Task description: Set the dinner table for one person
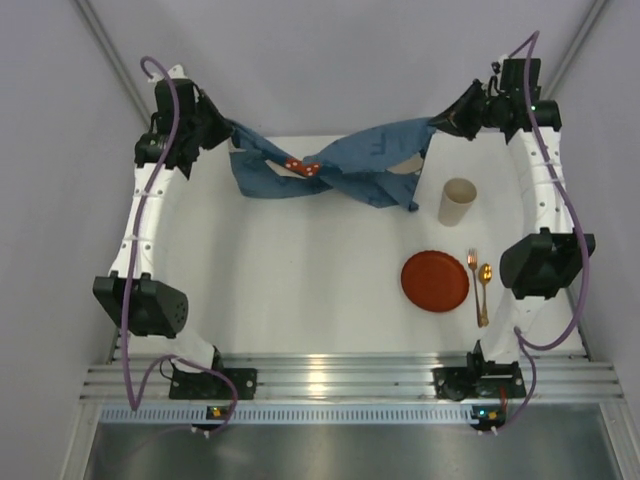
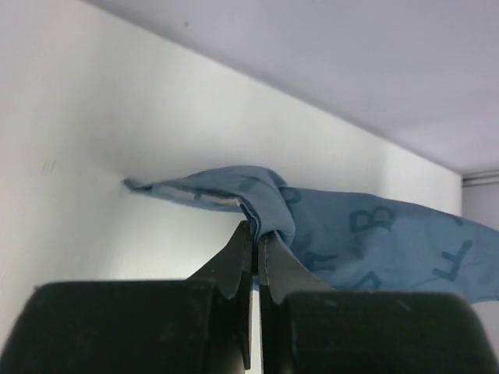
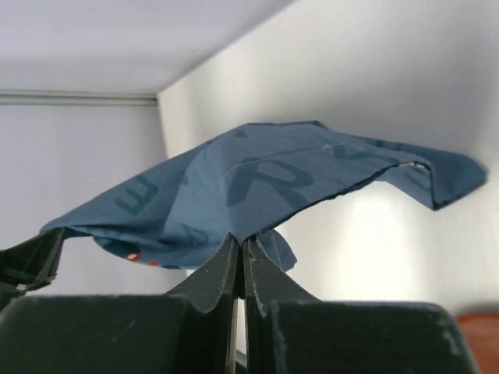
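While upright on dinner table (image 1: 300, 270), beige cup (image 1: 458, 202)

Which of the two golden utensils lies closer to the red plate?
The fork, the one with tines: it lies just right of the plate, with the spoon on its other side.

We see a robot lab cell: a white worktop (image 1: 300, 290) boxed in by plain pale walls (image 1: 330, 60), with two cabled arms (image 1: 140, 215) bolted to an aluminium rail (image 1: 350, 380) at its near edge.
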